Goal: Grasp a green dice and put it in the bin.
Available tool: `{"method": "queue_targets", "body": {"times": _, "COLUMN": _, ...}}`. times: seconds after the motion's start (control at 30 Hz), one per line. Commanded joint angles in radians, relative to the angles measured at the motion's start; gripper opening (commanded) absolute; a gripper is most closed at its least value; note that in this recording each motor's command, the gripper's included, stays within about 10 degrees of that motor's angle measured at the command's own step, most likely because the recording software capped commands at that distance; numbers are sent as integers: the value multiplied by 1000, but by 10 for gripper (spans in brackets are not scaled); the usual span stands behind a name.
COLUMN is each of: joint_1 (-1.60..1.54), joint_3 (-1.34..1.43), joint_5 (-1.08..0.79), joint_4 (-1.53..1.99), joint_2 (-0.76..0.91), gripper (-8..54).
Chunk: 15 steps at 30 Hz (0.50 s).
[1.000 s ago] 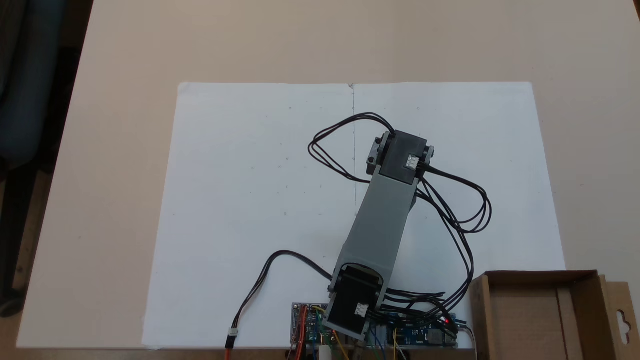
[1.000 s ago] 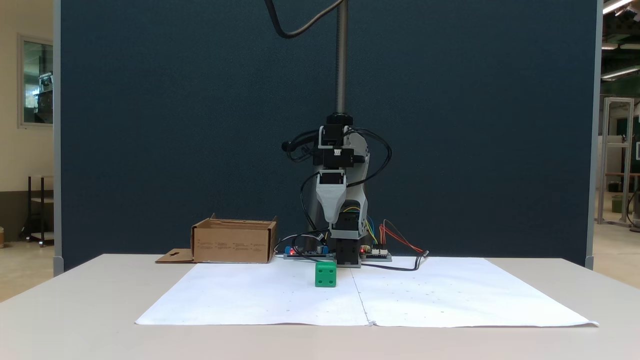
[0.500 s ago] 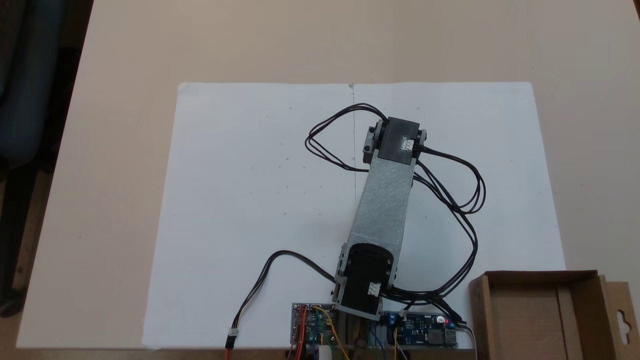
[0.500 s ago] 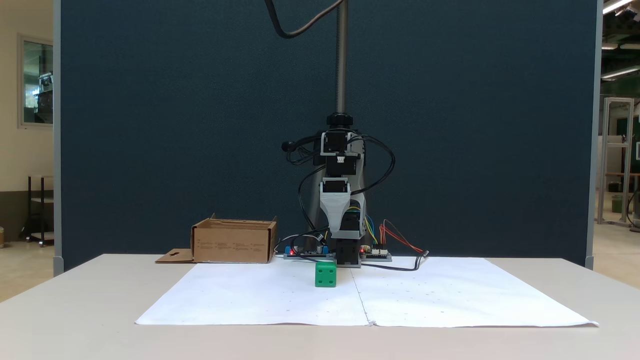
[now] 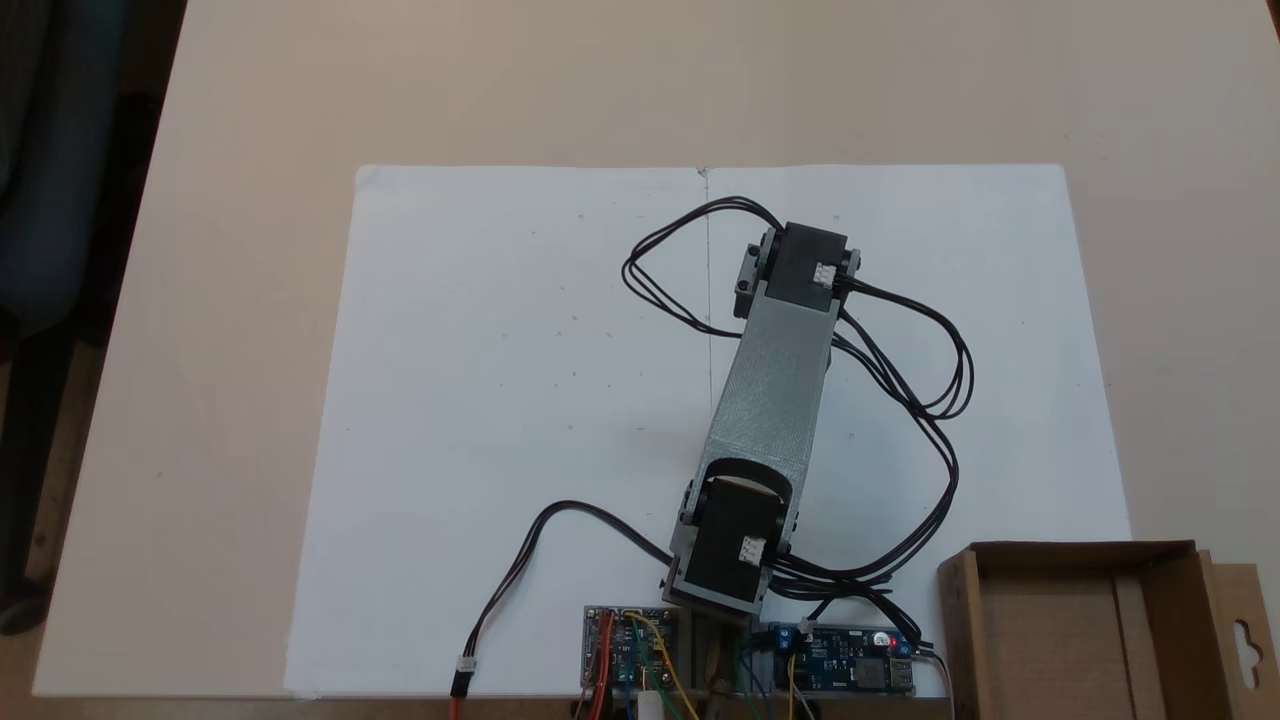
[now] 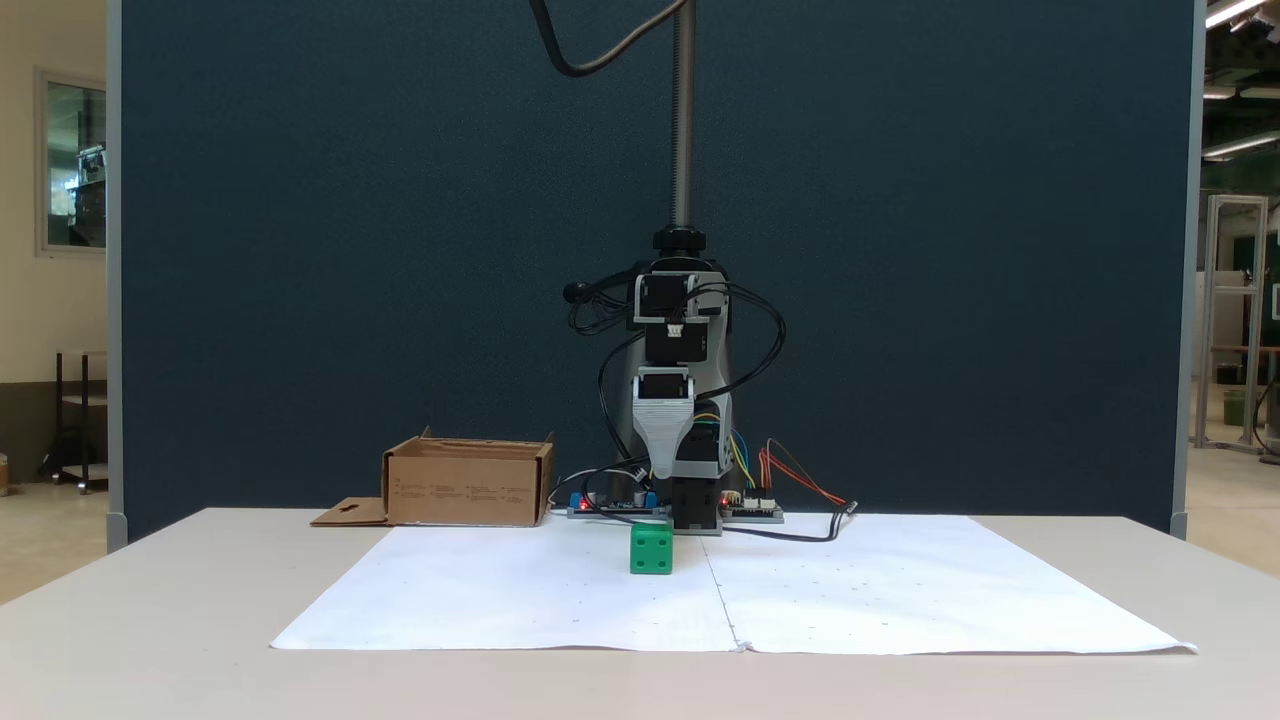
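The green dice (image 6: 651, 550) sits on the white paper near its centre fold. Seen from above, my arm's grey link (image 5: 775, 390) lies over that spot and hides it. The gripper (image 6: 660, 470) points straight down, a short way above the dice and behind it. It shows one grey pointed jaw with the other behind it, so its state cannot be told. The bin (image 6: 465, 490) is a shallow brown cardboard box at the left beside the arm's base. From above, the bin (image 5: 1060, 640) is at the bottom right with a hang-hole flap.
A large white paper sheet (image 5: 500, 400) covers the middle of the beige table. Circuit boards (image 5: 625, 660) and coloured wires sit at the arm's base. Black cables (image 5: 940, 400) loop out beside the arm. A metal pole (image 6: 683, 110) rises behind it.
The gripper has come down toward the dice over the last second. Seen from above, the arm's elbow has moved slightly further out over the paper. The dice and bin have not moved.
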Motion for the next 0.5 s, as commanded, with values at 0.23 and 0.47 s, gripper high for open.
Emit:
{"method": "queue_targets", "body": {"times": 0.23, "joint_1": 9, "joint_3": 46, "joint_5": 89, "joint_4": -167, "joint_2": 6, "gripper": 444}}
{"method": "queue_targets", "body": {"times": 0.47, "joint_1": 8, "joint_3": 98, "joint_5": 89, "joint_4": -216, "joint_2": 8, "gripper": 439}}
